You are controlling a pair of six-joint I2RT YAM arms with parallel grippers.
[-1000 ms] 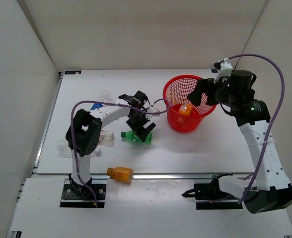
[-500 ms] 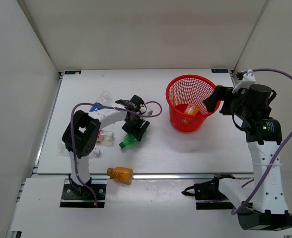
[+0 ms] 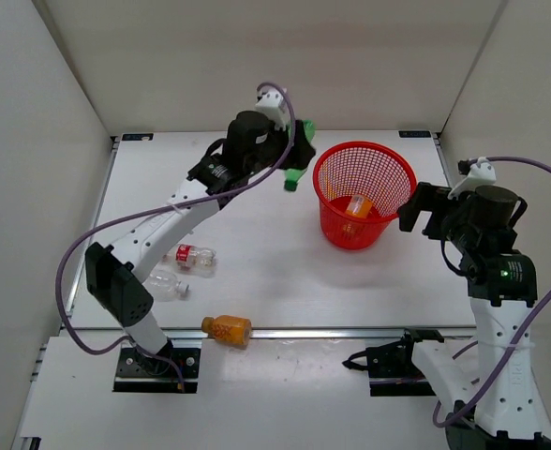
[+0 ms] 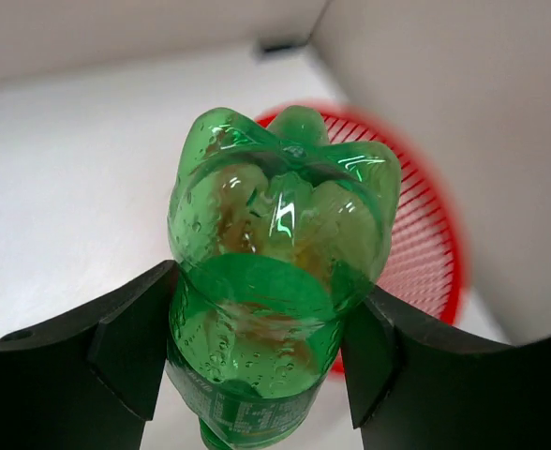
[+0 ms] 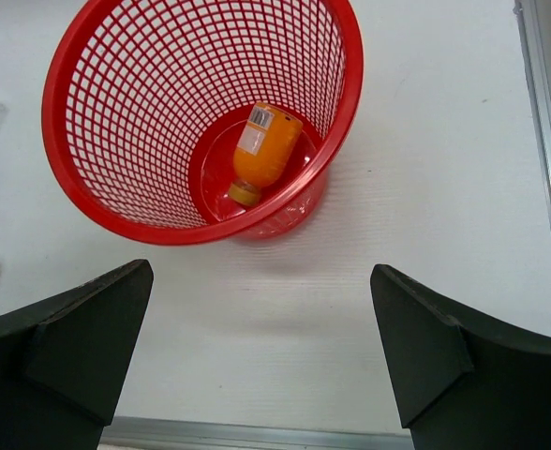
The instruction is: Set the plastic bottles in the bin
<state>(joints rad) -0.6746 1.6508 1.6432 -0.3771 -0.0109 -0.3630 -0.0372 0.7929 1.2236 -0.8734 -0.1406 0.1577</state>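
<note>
Bottle (image 4: 280, 281), green, between left jaws — near bin (image 3: 350, 169) rim.

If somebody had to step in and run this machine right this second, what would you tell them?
Left gripper: opening around the green bottle, up in the air beside the bin, not yet over it.
Right gripper: open and empty, on the bin's other side.
Done: one orange bottle lies in the bin.
Left: drop the green bottle in, then fetch the red-labelled bottle, the plain clear bottle and the second orange bottle at the near edge of the table.
</note>
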